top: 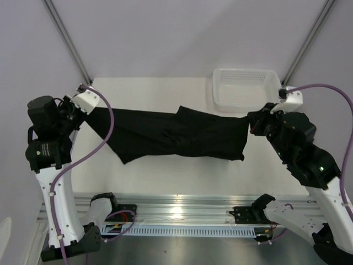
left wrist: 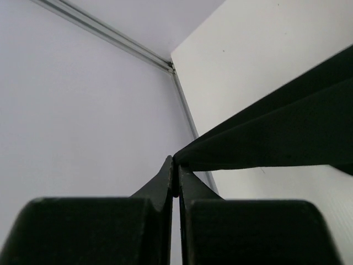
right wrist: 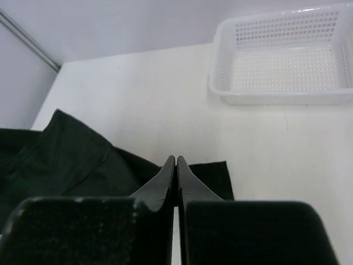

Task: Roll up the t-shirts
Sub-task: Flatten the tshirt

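Closest to the lens in each wrist view are two black, matte, wedge-shaped fingers pressed flat together. The left hand (left wrist: 175, 165) is clamped on a taut fold of the t-shirt (top: 176, 132), and the cloth runs away from its tips in a straight dark band. The right hand (right wrist: 176, 163) is likewise closed. In the top view the shirt's other end is drawn up into its grip, just in front of the basket (top: 242, 102).

The t-shirt is plain black, soft and unshiny. It is stretched between the two hands, sagging in loose creases over the desk (top: 165, 91), with one folded flap peaking near the basket's left corner. The left hand sits well apart from the basket, at the desk's opposite side.

The basket is white plastic, rectangular with rounded corners, its walls and floor pierced in a fine mesh. A pale label (top: 47, 149) on the left arm's black housing carries print too small to read.
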Robot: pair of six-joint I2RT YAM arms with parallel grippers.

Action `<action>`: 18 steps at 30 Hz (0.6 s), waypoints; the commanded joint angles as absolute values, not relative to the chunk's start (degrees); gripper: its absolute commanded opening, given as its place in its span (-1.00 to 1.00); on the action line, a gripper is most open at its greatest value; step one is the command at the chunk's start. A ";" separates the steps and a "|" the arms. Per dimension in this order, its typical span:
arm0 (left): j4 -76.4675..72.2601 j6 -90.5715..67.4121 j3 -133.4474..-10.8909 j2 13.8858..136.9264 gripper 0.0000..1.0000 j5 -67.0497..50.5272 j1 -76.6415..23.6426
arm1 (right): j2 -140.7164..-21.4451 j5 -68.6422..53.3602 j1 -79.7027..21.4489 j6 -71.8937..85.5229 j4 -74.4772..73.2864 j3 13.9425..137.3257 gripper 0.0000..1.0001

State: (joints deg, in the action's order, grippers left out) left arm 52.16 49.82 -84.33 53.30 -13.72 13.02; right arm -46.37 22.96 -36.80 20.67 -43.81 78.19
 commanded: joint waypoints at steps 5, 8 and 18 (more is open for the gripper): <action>48.78 40.79 -92.18 70.44 -0.99 -7.12 14.15 | -67.91 3.21 -20.32 14.32 -32.02 85.68 -1.00; 50.88 36.22 -104.99 77.75 -0.99 -7.99 14.06 | -78.90 0.71 -16.97 14.59 -26.20 93.75 -1.00; 46.50 32.87 -118.31 86.14 -0.99 -1.59 14.06 | -101.77 -3.25 -16.26 16.09 -23.73 124.79 -1.00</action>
State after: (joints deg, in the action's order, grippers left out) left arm 50.54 35.33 -115.22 87.15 -5.56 13.39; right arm -101.78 -1.56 -16.99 16.45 -28.36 117.16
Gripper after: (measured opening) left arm 0.011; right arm 0.008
